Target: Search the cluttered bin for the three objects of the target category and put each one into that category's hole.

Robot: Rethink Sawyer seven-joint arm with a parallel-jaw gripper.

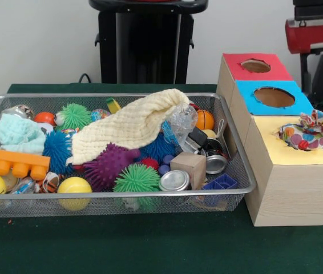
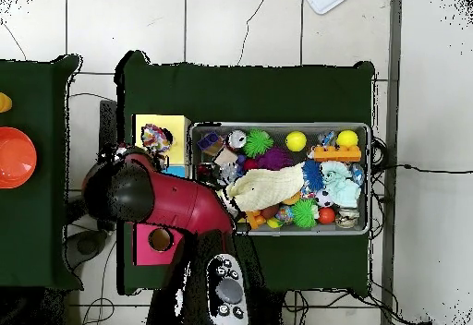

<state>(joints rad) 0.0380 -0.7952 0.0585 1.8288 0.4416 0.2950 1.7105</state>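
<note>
While colourful cloth (image 1: pixel 308 132) plugs yellow hole, bin (image 1: pixel 237 161) brims

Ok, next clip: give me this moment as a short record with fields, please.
bin: wire basket packed with toys
on top: cream cloth draped over the pile
sorting box: wooden box beside the basket, with red, blue and yellow tops
yellow top: colourful fabric piece sitting on it
arm: red arm over the box end in the overhead view
gripper: partly visible at the right edge of the front view

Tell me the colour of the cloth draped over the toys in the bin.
The cloth is pale cream-yellow, clearest in the front view.
</note>
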